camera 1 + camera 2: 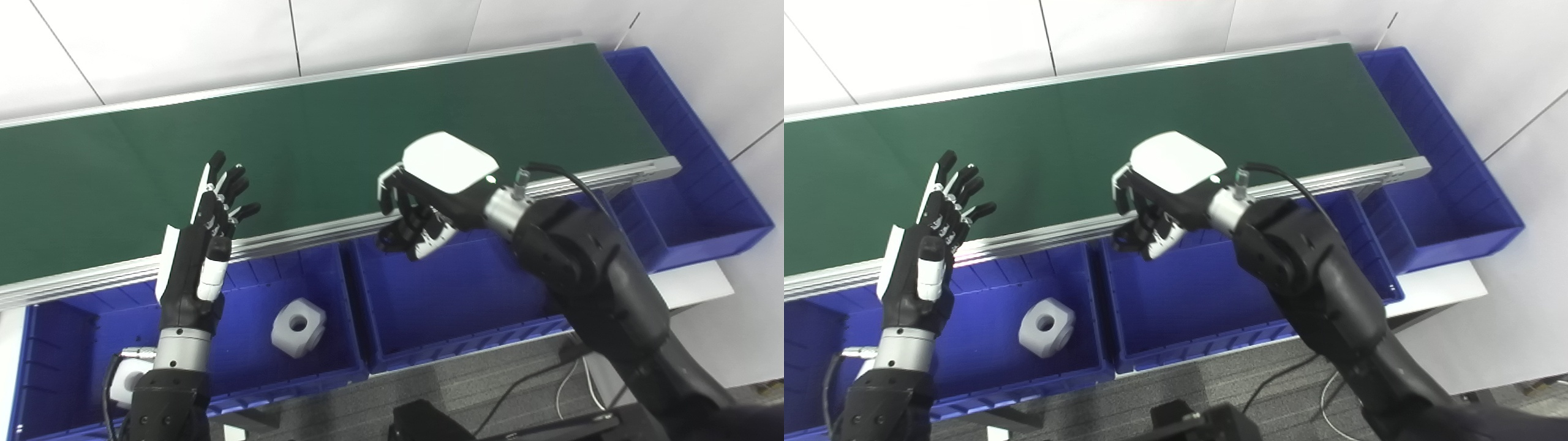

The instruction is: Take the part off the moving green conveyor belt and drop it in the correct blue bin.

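Note:
The green conveyor belt (367, 116) runs across the view and carries no part. A white blocky part with a round hole (298, 326) lies in the left blue bin (257, 373). My left hand (211, 226) is raised upright over the belt's near rail, open, fingers spread and holding nothing. My right hand (416, 208) hovers palm down over the rail and the back edge of the middle blue bin (465, 306). Its fingers are half curled, thumb apart, and nothing shows between them.
A third blue bin (692, 202) wraps around the belt's right end. A small white object (125, 380) shows in the left bin, mostly hidden behind my left forearm. Cables and grey floor lie in front of the bins. A white wall stands behind the belt.

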Tool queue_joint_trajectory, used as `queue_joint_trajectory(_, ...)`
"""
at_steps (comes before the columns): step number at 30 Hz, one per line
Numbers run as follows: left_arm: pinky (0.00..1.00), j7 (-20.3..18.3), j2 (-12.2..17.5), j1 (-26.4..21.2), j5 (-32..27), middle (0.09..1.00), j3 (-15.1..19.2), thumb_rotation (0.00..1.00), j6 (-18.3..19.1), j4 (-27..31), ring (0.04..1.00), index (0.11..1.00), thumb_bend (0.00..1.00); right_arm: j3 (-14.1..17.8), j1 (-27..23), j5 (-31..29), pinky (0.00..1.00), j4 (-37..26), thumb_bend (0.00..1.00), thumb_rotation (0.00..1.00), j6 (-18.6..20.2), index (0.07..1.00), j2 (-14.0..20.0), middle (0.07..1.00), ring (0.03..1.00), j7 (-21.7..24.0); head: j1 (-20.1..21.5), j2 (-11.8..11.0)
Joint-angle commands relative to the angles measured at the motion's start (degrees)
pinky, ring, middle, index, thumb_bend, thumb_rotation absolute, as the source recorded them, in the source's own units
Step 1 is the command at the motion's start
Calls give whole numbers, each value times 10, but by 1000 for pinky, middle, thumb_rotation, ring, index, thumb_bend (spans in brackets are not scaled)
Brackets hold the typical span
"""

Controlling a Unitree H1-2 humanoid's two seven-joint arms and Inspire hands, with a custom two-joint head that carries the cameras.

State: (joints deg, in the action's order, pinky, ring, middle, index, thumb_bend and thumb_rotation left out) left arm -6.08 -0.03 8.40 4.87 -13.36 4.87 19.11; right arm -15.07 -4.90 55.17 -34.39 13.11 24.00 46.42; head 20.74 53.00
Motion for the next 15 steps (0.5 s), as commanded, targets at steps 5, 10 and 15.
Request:
queue_joint_trajectory(5,807,0,-4,-7,10,946,-5,1000,-9,21,930,1000,932,0,22,15,326,27,495,0,-25,528,4,515,421,-43,-13,-10)
queue_joint_trajectory(10,798,4,-6,-1,18,946,-9,1000,-14,19,925,1000,930,-38,33,41,291,115,491,0,-45,537,-6,520,420,-97,-22,-20)
queue_joint_trajectory(15,796,6,-11,7,26,949,-15,999,-25,12,927,1000,934,-71,25,63,320,199,496,0,-69,531,-7,496,428,-160,-34,-30)
